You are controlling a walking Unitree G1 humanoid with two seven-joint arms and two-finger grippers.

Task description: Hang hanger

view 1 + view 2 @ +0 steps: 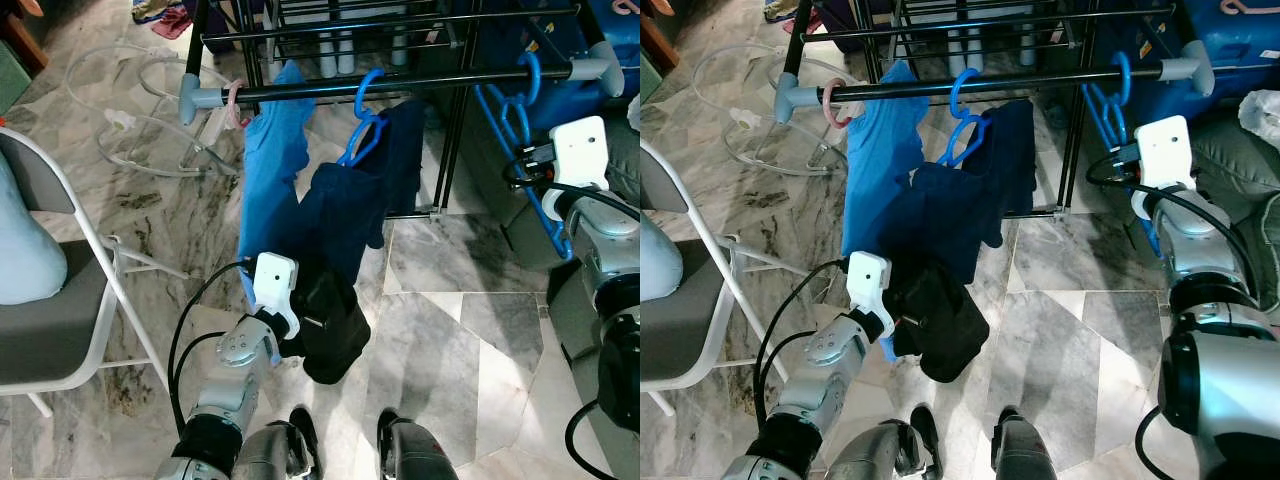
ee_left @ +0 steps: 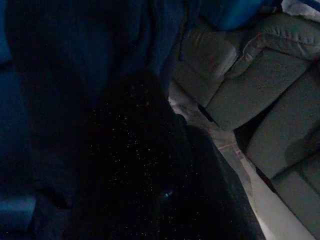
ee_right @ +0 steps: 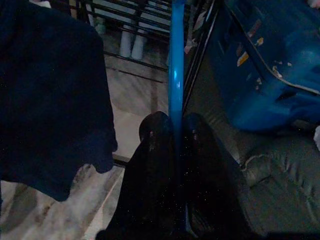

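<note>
A black rail (image 1: 420, 83) with grey end caps runs across the drying rack. At its right end, the hook of a bare blue hanger (image 1: 527, 75) sits over the rail. My right gripper (image 1: 522, 170) is below the rail, shut on that blue hanger's (image 3: 175, 75) thin bar. In the middle a second blue hanger (image 1: 366, 120) carries a navy garment (image 1: 345, 210), beside a light blue garment (image 1: 270, 170) hanging below the rail. My left gripper (image 1: 305, 320) is low in front, buried in a black cloth (image 1: 335, 325) hanging under the navy garment.
A white-framed chair (image 1: 95, 250) with a grey seat stands at the left. A pale looped tube frame lies on the marble floor behind it. A pink hook (image 1: 233, 100) hangs at the rail's left end. A blue case (image 1: 560, 40) and a grey sofa (image 1: 1240, 150) crowd the right.
</note>
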